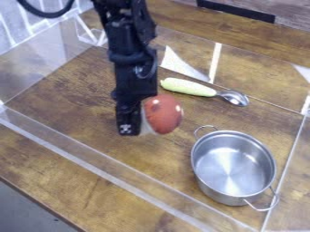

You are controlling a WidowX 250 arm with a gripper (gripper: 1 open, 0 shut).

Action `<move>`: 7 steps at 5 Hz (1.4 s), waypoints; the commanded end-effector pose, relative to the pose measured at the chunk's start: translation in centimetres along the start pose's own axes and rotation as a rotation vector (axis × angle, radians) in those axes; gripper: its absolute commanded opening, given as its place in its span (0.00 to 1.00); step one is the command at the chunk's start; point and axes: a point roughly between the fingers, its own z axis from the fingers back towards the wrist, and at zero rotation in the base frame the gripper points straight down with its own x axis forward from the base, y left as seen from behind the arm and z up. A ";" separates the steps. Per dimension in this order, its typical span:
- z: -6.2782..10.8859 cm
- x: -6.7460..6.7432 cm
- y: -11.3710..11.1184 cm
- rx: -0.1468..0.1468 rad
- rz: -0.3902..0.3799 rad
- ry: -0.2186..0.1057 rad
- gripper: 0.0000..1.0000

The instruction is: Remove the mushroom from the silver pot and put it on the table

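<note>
Setting: robot test bench in a lab | Evidence: a dark wooden plank table (72, 86) is fenced by clear acrylic walls (72, 145) | a black robot arm (127, 45) is mounted over it | toy kitchen props are laid out: a silver pot (234, 166) and a yellow-green handled spoon (200, 89)

My arm reaches down from the top of the view, gripper (143, 124) pointing straight down, jaws closed on the mushroom (164, 115).
</note>
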 end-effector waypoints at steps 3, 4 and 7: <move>-0.1 0.0 1.0 0.039 -0.003 -0.068 0.00; -1.0 0.1 1.3 0.023 -0.024 -0.079 0.00; -0.8 1.7 0.3 -0.014 0.027 -0.128 0.00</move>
